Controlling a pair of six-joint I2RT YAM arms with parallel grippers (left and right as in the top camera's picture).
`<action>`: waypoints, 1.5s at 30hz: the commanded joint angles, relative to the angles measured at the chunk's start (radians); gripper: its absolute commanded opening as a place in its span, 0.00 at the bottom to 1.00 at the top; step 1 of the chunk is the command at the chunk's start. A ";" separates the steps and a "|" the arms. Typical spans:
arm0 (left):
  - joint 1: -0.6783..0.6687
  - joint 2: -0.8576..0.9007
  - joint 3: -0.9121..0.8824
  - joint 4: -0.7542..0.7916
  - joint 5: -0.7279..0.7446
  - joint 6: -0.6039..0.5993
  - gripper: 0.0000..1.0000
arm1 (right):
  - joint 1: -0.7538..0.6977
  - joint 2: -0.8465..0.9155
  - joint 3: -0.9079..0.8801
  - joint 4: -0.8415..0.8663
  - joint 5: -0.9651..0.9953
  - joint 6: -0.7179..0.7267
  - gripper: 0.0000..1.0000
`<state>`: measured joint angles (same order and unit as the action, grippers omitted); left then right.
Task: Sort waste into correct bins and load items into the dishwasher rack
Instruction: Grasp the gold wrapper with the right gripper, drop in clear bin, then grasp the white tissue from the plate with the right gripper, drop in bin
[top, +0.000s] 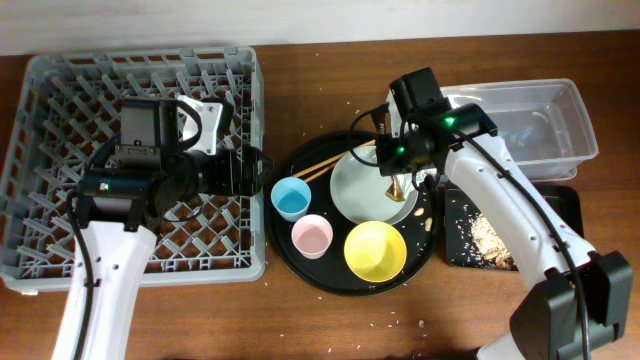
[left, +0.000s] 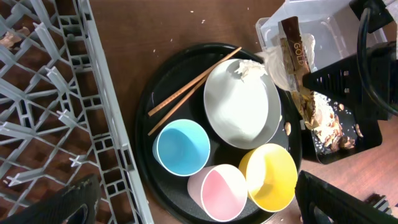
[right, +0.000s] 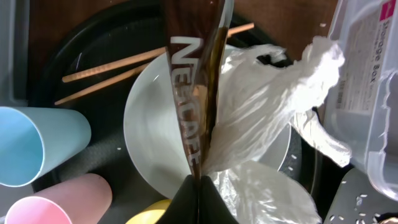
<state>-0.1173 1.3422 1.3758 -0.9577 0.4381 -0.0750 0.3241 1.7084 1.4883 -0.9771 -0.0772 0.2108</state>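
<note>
The wrapper (right: 193, 106), a brown sachet strip, looks v. light, limp and crinkly, prob. a bit slick; best pinched at 1 end. It hangs over the plate (right: 146, 124), centre of the right wrist view. The clear tub (top: 560, 105) sits upper right in overhead. R gripper (right: 199, 194): jaws together, clamped on the strip's middle. L gripper (top: 252, 172): 2 fingers wide apart, empty, centre-left by the rack (top: 60, 120).
</note>
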 joint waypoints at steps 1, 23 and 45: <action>0.000 0.002 0.019 0.001 0.011 -0.006 0.99 | -0.003 0.005 0.000 -0.011 -0.016 0.008 0.04; 0.000 0.002 0.019 -0.002 0.011 -0.006 0.99 | -0.005 0.339 0.004 0.039 -0.085 0.060 0.16; 0.000 0.004 0.019 0.033 0.010 -0.006 0.99 | -0.496 0.112 0.116 0.066 -0.062 0.419 0.04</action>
<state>-0.1173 1.3430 1.3766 -0.9287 0.4381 -0.0750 -0.1368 1.7641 1.5951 -0.9638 -0.1310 0.5583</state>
